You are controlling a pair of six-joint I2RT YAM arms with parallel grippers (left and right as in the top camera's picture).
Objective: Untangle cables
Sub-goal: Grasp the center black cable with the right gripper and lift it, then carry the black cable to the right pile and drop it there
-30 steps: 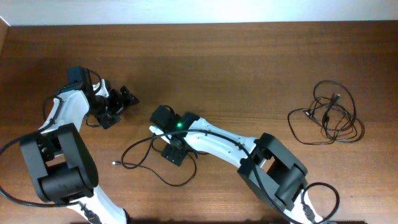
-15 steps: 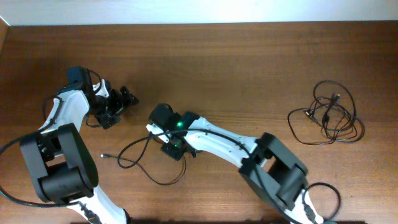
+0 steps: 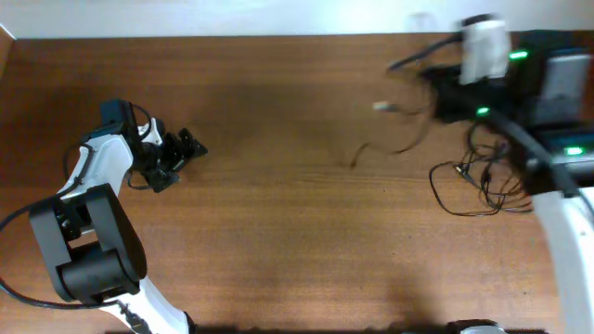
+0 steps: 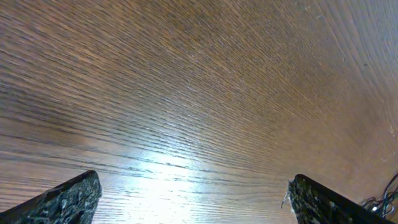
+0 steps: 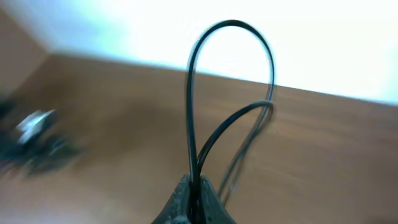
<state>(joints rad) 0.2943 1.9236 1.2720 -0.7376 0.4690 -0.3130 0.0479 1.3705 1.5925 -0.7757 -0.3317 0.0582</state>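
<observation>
The right gripper [image 5: 194,200] is pinched fully closed on a thin black cable [image 5: 189,99], which rises from between its fingers in a tall narrow loop, with a second strand curving up beside the first. In the overhead view the right arm [image 3: 543,111] is a blur over the far right corner of the worktop [image 3: 297,241]. The held cable trails from it to the left, off the wood, and ends in a small pale plug [image 3: 381,107]; motion blur hides how the rest of it runs. Below that arm, the tangle of cables [image 3: 484,181] lies on the worktop near the right edge, its loops overlapping. The left gripper [image 3: 178,158] sits well apart on the left side, close above the surface, its fingers spread as wide as they go and holding nothing. In its wrist view the two dark fingertips [image 4: 69,196] show only at the bottom corners, with bare wood grain between them.
</observation>
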